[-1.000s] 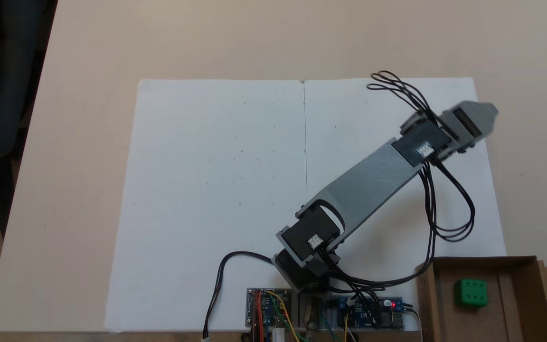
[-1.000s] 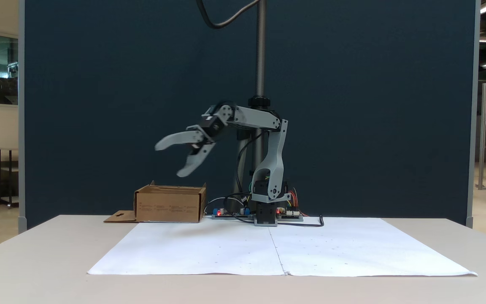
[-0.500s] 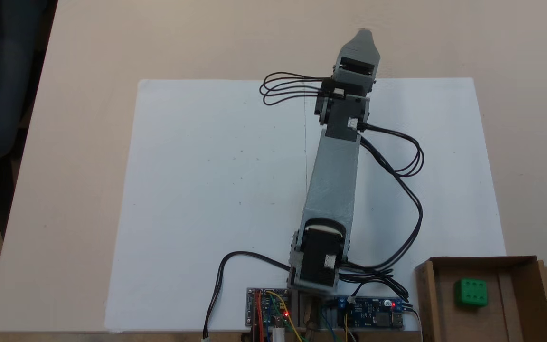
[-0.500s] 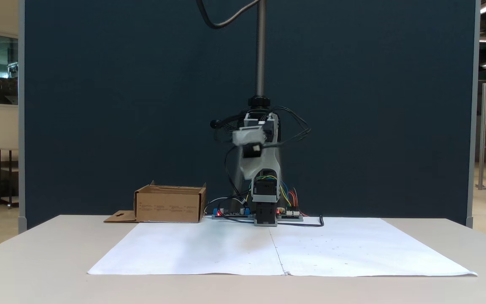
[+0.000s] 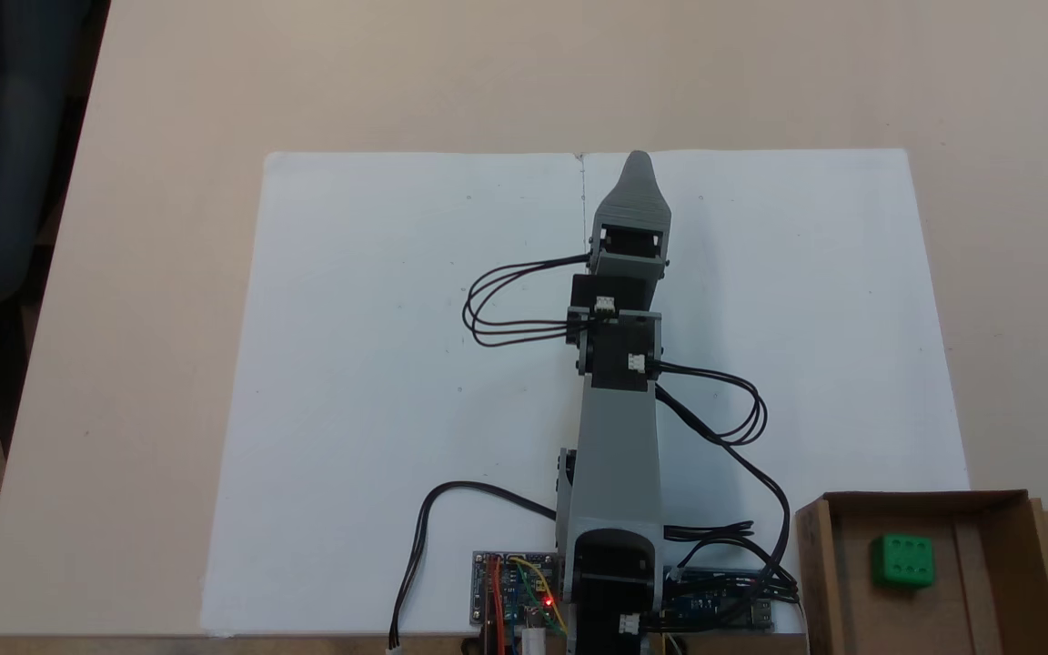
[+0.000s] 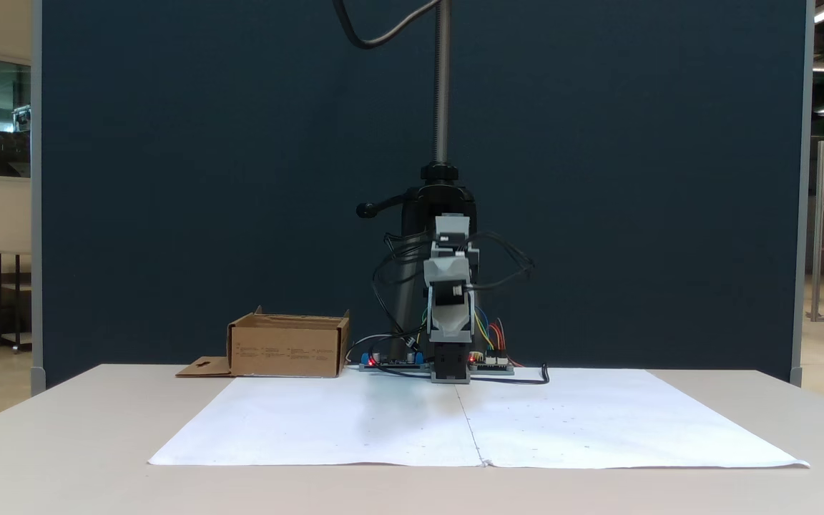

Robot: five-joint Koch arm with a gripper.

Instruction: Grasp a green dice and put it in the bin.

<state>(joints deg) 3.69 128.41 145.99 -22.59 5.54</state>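
A grey plastic robot arm point(image 5: 615, 428) stretches from its base at the near edge of a white paper sheet point(image 5: 378, 364) out toward the sheet's middle. In a fixed view from above, its gripper point(image 5: 638, 164) points away from the base, and only one grey tapered finger point(image 5: 635, 196) shows, the other lying hidden beneath it. In a fixed view from the front, the gripper point(image 6: 448, 286) faces the camera head-on, above the paper. Whether the fingers are parted or closed cannot be told from either view, and nothing is seen between them.

The small bright green plastic dice point(image 5: 901, 559) lies well apart from the fingers, back beside the arm's base and to the right of it in the view from above. It rests on the floor of the shallow brown cardboard box point(image 5: 997, 509), six recessed pips facing up. The dice touches none of the box walls. In the front view the same box point(image 6: 287, 347) stands to the left of the arm's base, its flap flat on the beige table point(image 6: 61, 443). Black cables point(image 5: 506, 305) loop out from the wrist just behind the fingers.
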